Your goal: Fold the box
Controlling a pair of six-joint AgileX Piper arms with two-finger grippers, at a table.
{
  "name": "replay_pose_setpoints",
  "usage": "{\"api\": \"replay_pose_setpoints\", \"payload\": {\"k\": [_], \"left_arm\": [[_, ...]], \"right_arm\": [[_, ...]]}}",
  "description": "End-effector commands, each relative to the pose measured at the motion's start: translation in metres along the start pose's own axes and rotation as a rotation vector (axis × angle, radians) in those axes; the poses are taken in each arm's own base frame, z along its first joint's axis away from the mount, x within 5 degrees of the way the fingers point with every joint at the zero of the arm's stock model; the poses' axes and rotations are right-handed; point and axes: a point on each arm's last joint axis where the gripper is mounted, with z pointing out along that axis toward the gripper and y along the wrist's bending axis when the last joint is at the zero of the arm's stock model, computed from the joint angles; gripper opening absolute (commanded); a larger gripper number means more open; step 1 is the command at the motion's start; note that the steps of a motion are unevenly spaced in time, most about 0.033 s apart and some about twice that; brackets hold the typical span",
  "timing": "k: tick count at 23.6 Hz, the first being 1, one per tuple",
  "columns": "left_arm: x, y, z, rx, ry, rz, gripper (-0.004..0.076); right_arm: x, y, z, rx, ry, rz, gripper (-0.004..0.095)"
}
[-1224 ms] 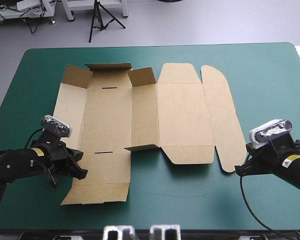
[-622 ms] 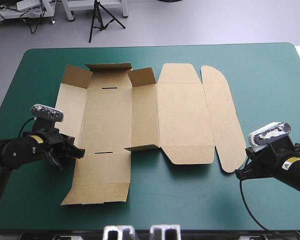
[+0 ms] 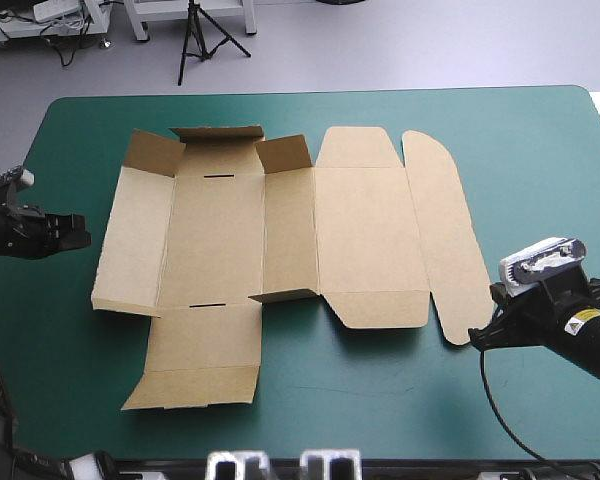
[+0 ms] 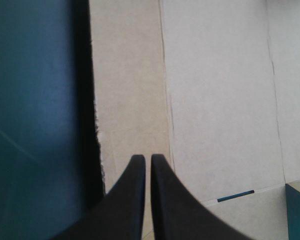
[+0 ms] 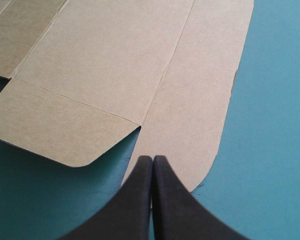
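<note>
Right claw pressed together, left claw [image 4: 146,158] open a slit; whole box [image 3: 365,230] only from above.

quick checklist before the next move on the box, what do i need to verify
1. Box wholly on the table: ok.
2. Left gripper apart from the box: ok, it hangs beside the left edge.
3. Left gripper open for a grasp: not ok, only a slit.
4. Right gripper open for a grasp: not ok, shut.
5. Right gripper lined up with a flap: ok, at the rounded near corner of the rightmost flap.
6. Right gripper touching that flap: cannot tell.
</note>
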Motion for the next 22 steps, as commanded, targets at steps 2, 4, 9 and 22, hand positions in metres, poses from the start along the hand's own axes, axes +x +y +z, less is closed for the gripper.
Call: {"api": "replay_pose_setpoints", "payload": {"k": [2,4,9,22], "left_arm": [[-0.008,0.006,0.008,0.079,0.003,-0.072,0.0169],[-0.008,0.016,0.020,0.096,0.039,-0.119,0.0306],[-0.003,0.031,0.045,0.165,0.133,-0.140,0.0538],[-0.005,0.029,0.085,0.259,0.200,-0.102,0.0398]], "right_arm": [[-0.012,-0.002,-0.007,0.020,-0.091,0.004,-0.0019],[-0.012,-0.002,-0.007,0.020,-0.091,0.004,-0.0019],[-0.012,-0.001,-0.007,0.016,-0.092,0.007,-0.0019],[-0.014,0.002,-0.007,-0.022,-0.108,0.041,-0.0019]]}}
